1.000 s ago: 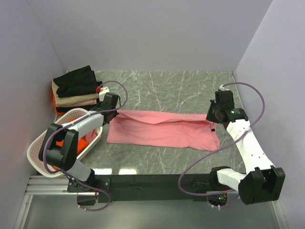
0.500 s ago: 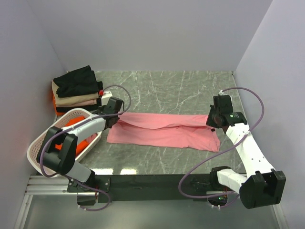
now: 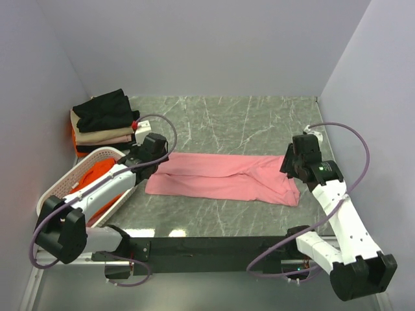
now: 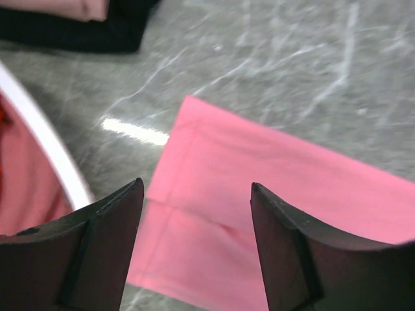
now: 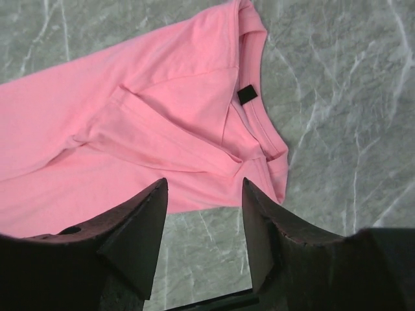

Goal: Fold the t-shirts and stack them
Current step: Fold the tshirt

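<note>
Just right of the basket (image 3: 55,188), the pink shirt (image 3: 224,178) lay on the desk (image 3: 246,123) as a long band, doubled lengthwise, its collar at the end farthest from the basket. Beyond the basket sat the stack (image 3: 104,120) of folded shirts, black on top.

The left gripper (image 4: 196,191) hung over the band's corner nearest the basket, jaws parted with nothing between them. The right gripper (image 5: 204,184) hovered over the collar end, jaws likewise apart and empty. Neither touched the cloth, as far as I could tell.

To my eye the fold was not clean. A ridge ran along the middle and the collar end was puckered, with one layer creeping past the other. If the next fold were made over that, the lump would likely be pressed in and the bundle would come out lopsided, sitting badly on the stack. A shallow pinch could also catch only the top layer and peel the fold open. The left arm reached across the basket, so a careless swing might knock its rim and drag it towards the shirt.
</note>
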